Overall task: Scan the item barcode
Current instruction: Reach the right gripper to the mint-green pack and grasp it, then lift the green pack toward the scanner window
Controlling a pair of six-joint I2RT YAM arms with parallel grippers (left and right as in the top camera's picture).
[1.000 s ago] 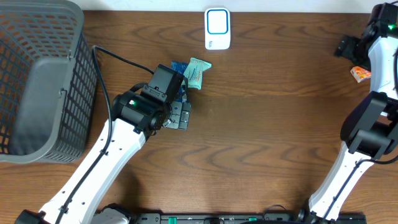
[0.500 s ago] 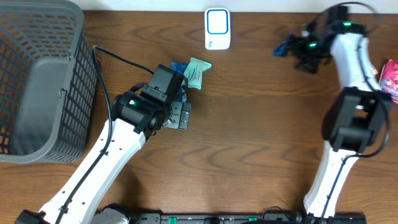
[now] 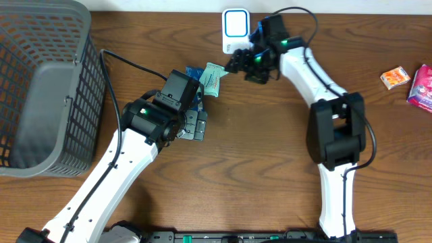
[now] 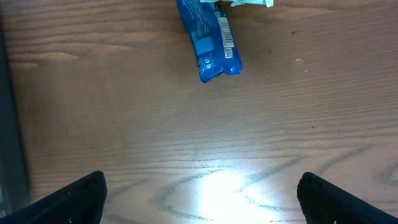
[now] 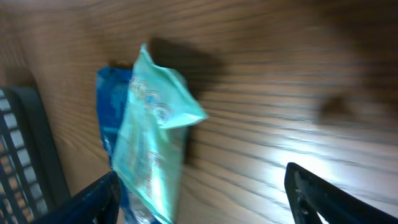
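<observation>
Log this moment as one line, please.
left fingers: open, blue packet ahead | right fingers: open, by teal packet | teal packet: overlapping blue packet | scan: pending

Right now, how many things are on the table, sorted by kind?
Packets: 4 (blue, teal, orange, pink)
Scanner: 1
Basket: 1
Total: 6

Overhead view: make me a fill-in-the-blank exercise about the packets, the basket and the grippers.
Of the two overlapping packets, the mint-green packet lies on top and the lower packet is ___. The grey basket stands on the ___ arm's side. The gripper nearest the white scanner belongs to the ___ arm. The left gripper has its jaws ___, with nothing between them.
Missing words: blue; left; right; open.
</observation>
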